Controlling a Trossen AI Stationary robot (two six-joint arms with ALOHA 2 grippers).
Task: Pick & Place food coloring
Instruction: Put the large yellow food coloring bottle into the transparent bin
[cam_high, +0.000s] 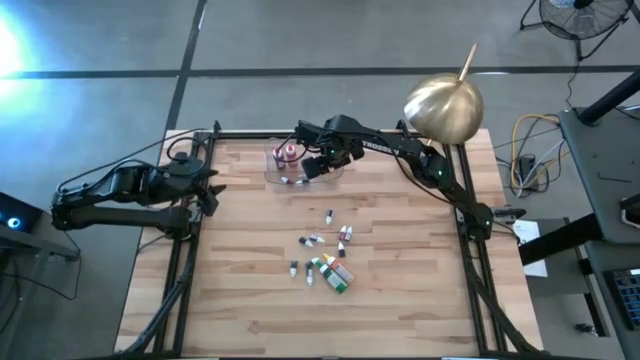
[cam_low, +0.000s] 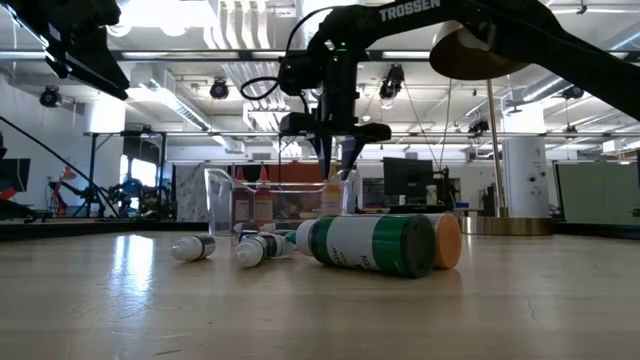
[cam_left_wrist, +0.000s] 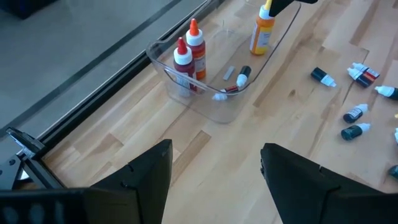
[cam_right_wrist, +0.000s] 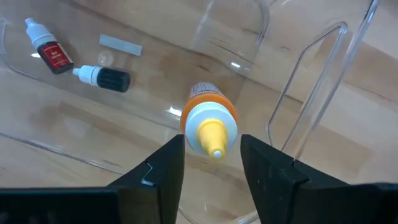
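Observation:
The clear tray (cam_high: 272, 176) lies near the table's far edge. In it two red bottles (cam_left_wrist: 189, 53) and an orange bottle with a yellow tip (cam_right_wrist: 208, 121) stand upright, and a dark bottle (cam_right_wrist: 106, 78) and a small red one (cam_right_wrist: 48, 51) lie flat. My right gripper (cam_right_wrist: 211, 144) hangs open just above the orange bottle, pointing down, a finger on either side of its tip with a gap showing. Several small food coloring bottles (cam_high: 328, 255) lie on the boards at mid-table. My left gripper (cam_left_wrist: 214, 168) waits open at the table's left edge (cam_high: 208, 190).
A gold dome with a stick (cam_high: 444, 104) stands at the table's far right corner, beside my right arm. Black frame rails (cam_high: 190, 250) run along the table's sides. In the low view a green-and-white bottle (cam_low: 365, 243) lies nearest the camera.

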